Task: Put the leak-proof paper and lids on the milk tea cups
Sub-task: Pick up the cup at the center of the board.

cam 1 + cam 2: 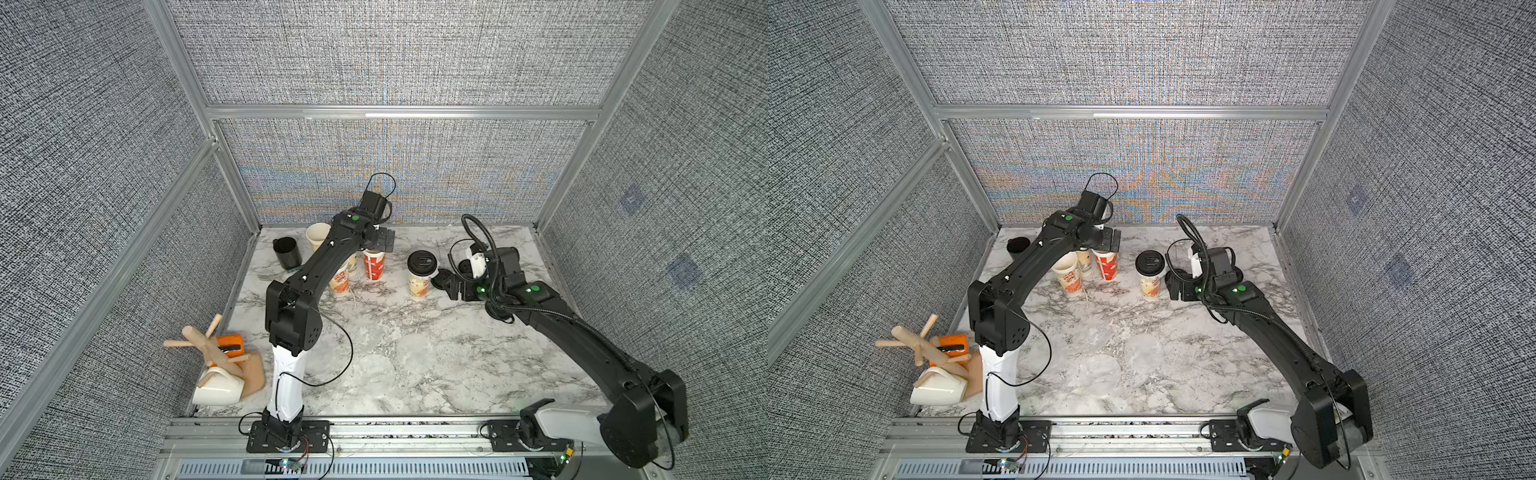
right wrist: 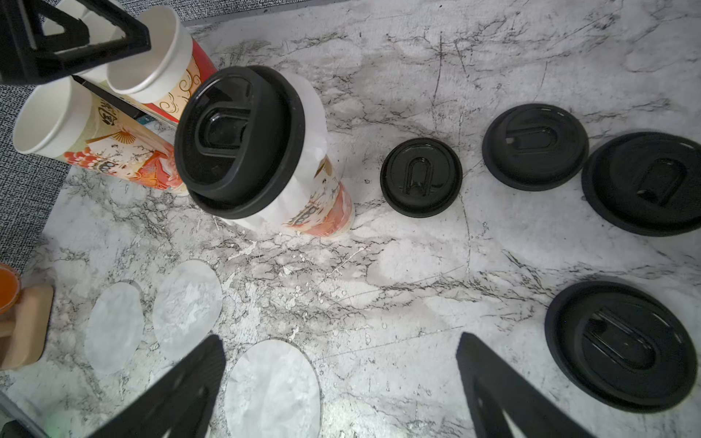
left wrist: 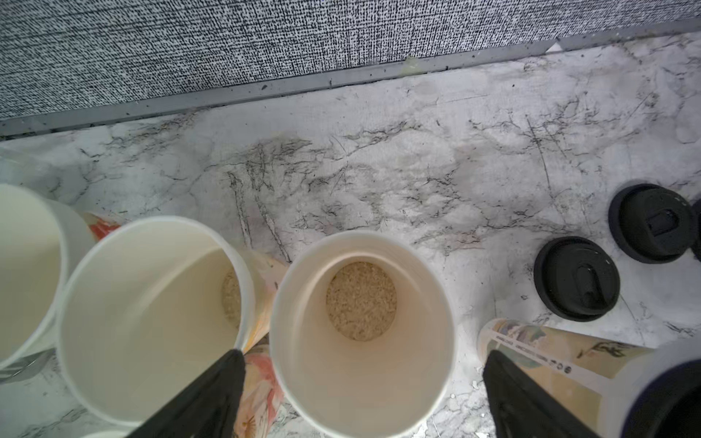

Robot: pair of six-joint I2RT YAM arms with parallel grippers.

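Wide apart, the right gripper hovers by 3 thin translucent round paper sheets lying flat on the marble tabletop, 1 partly between its fingers; the left gripper, equally spread, hangs over an open white paper cup.

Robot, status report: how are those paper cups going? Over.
Both grippers open, empty: left gripper over an uncovered cup, right gripper above marble. One lidded cup; paper rounds lying flat. Loose black lids nearby.
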